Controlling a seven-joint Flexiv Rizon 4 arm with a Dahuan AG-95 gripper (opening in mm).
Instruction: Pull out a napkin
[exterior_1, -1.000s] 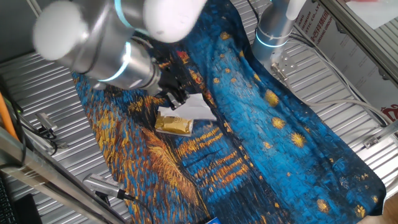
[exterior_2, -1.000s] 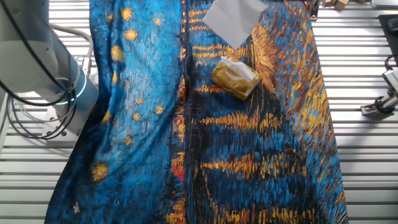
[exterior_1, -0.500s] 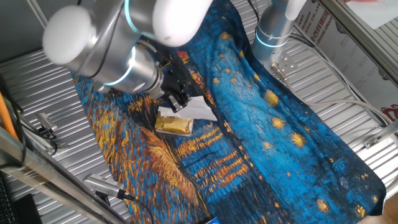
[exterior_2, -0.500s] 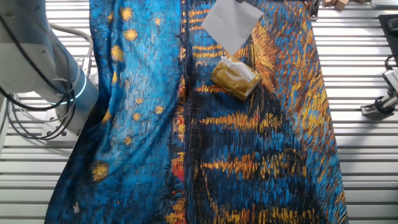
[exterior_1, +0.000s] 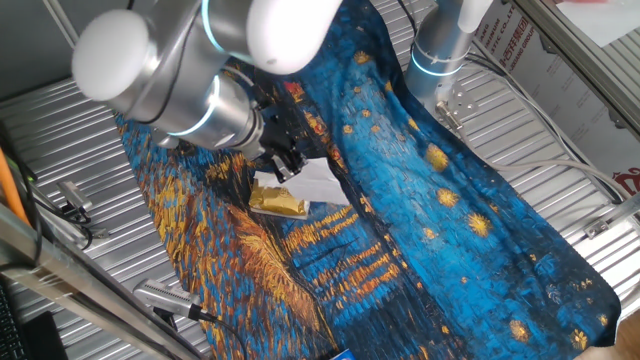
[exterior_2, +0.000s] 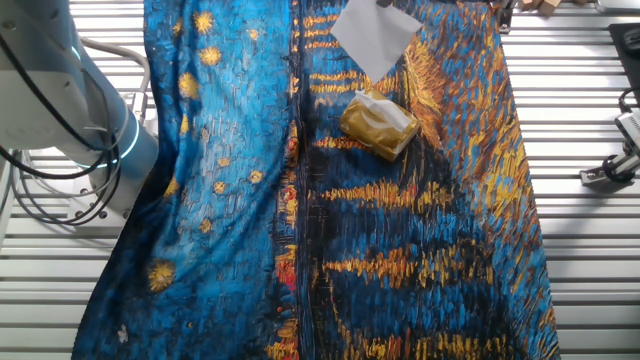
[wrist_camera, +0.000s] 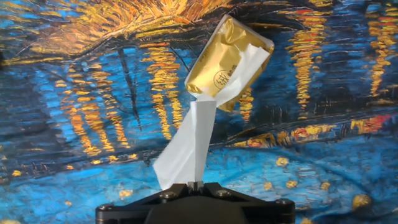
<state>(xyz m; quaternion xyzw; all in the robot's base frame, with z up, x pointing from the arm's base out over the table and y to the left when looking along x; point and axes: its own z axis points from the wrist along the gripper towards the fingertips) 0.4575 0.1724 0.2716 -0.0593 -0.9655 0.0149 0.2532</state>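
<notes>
Ribbed metal tabletop (exterior_1: 70, 130), slatted and silver, draped with a long blue-and-gold painted-night-sky fabric cloth (exterior_1: 440, 200) running diagonally across it. Left side of one fixed view: large silver-and-white robot arm (exterior_1: 190, 60) reaching down over the cloth, its black two-finger gripper (exterior_1: 284, 160) beside the packet. Below it: shiny gold-tan foil tissue packet (exterior_1: 277, 203) lying flat on the cloth. To the right: thin white paper napkin (exterior_1: 318, 180), one end at the gripper, the sheet partly spread over the cloth just beside the packet. Far right: second silver arm base with a blue ring (exterior_1: 438, 40) standing at the table edge. The other fixed view: napkin (exterior_2: 374, 36) as a tilted white square above the packet (exterior_2: 378, 125), its top corner at the frame edge. Hand view: fingers closed tight on the lower end of the napkin (wrist_camera: 186, 149), which rises as a folded strip towards the open mouth of the packet (wrist_camera: 227, 62); far end free, already out of the packet.
</notes>
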